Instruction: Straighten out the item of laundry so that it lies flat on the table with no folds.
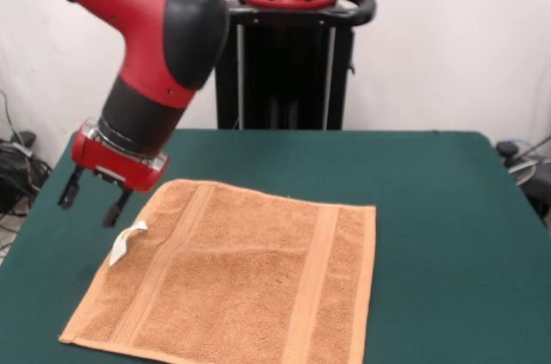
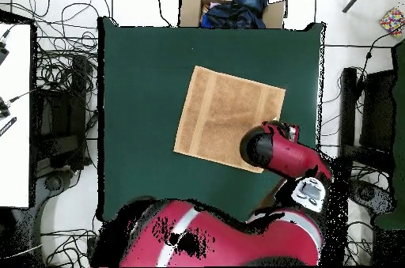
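The towel (image 1: 237, 278) is seen spread flat on the green table (image 1: 430, 209), with its two woven stripe bands visible and no fold in sight. Its small white tag (image 1: 127, 242) is found at the edge nearest to the end effector (image 1: 89, 197). The end effector is held just above the table, just outside that edge and close to one towel corner. Its two dark fingers (image 1: 67, 188) are kept spread apart, and nothing is gripped between them.

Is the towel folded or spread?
Spread: the towel lies flat on the table, all four edges visible, no folds.
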You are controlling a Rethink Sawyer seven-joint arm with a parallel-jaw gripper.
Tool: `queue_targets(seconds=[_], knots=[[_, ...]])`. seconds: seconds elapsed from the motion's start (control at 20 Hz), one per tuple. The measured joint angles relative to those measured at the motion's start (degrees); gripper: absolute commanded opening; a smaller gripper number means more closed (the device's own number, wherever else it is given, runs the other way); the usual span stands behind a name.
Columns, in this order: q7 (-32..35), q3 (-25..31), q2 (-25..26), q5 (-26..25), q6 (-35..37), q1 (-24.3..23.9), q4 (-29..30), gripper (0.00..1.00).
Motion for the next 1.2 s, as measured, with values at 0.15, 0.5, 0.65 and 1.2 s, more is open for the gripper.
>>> queue_targets(seconds=[0.15, 0.5, 0.65, 1.2], knots=[[0.00, 3.74, -3.33, 0.12, 4.83, -2.63, 1.32, 1.00], [0.00, 14.62, -7.96, 1.72, 9.07, -8.67, 5.69, 1.00], [0.00, 18.56, -7.83, 1.86, 9.07, -10.20, 7.18, 1.00], [0.00, 19.95, -1.13, 1.88, 10.04, -8.19, 6.66, 1.00]])
